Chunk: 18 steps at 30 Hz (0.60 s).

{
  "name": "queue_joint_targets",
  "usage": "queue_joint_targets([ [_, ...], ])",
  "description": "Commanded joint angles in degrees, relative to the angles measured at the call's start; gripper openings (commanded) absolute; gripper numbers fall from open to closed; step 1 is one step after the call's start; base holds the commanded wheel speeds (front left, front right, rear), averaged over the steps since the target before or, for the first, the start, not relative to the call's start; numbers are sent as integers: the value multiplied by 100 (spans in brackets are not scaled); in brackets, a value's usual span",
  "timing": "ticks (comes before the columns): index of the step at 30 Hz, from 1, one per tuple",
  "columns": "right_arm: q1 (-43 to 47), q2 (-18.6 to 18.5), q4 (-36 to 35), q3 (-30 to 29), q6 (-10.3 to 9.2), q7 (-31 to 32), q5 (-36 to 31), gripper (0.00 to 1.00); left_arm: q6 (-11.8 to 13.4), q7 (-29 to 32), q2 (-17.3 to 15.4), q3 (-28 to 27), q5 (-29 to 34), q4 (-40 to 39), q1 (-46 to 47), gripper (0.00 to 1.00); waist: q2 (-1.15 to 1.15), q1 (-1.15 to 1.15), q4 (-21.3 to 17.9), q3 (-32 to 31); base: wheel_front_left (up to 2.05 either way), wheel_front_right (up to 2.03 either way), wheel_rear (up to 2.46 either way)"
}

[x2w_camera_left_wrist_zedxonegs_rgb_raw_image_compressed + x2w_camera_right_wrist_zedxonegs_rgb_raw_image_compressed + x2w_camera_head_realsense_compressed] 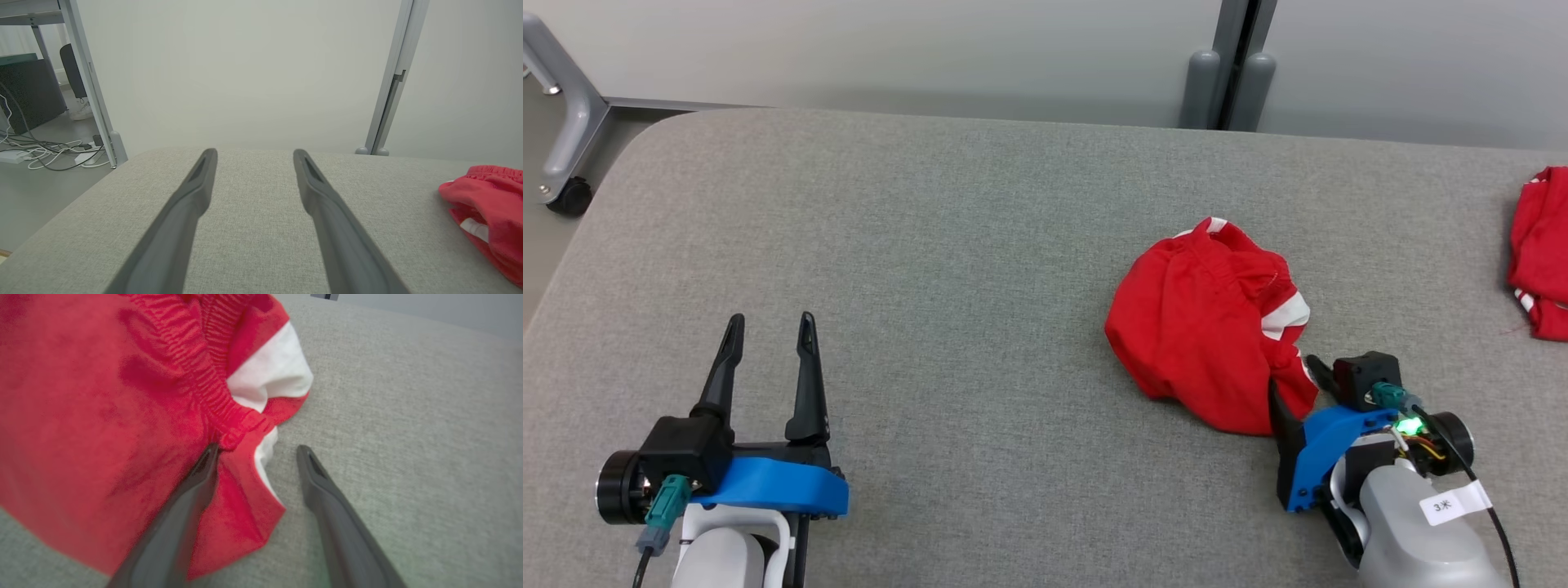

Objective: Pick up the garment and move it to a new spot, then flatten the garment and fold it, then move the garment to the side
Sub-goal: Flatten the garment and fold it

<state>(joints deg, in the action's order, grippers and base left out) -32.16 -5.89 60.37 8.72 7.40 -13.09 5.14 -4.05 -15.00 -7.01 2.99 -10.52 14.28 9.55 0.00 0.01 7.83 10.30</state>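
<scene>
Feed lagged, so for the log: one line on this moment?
stage: pickup not yet done | right gripper: open, red garment edge between fingers | left gripper: open, over table | second red cloth: far right

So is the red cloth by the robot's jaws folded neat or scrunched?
Scrunched: the red-and-white fabric garment lies in a rumpled heap, its elastic waistband bunched and twisted.

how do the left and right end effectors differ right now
The left end effector sits over bare table, well apart from the red garment; the right end effector is at the garment's edge. Nothing lies between the left one's fingers; a fold of red cloth lies between the right one's. Both are open, with long dark fingers.
</scene>
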Motion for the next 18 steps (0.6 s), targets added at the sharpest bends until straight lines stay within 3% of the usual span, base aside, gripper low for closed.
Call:
queue_joint_targets([
  [1, 16, 101, 109, 99, 16, -14, 40, 4, -17, -25, 5, -24, 22, 11, 38, 100, 0, -1, -27, -14, 0, 0, 0],
  [2, -11, 102, 107, 136, 16, -57, 89, 0, -28, -25, 11, -41, 32, 15, 22, 100, 0, -1, -47, -23, 0, 0, 0],
  [9, -167, -174, -253, 23, 9, -211, 405, 0, -81, -25, 38, -119, 101, 61, -60, 100, 0, -1, -205, -157, 0, 0, 0],
  [15, 181, -515, -1019, -401, 9, -210, 439, 0, -106, -25, 67, -153, 150, 96, -122, 100, 0, -1, -288, -303, 0, 0, 0],
  [18, 338, -508, -1475, -511, 9, -211, 425, 0, -129, -25, 80, -167, 155, 116, -172, 100, 0, -1, -308, -358, 0, 0, 0],
])
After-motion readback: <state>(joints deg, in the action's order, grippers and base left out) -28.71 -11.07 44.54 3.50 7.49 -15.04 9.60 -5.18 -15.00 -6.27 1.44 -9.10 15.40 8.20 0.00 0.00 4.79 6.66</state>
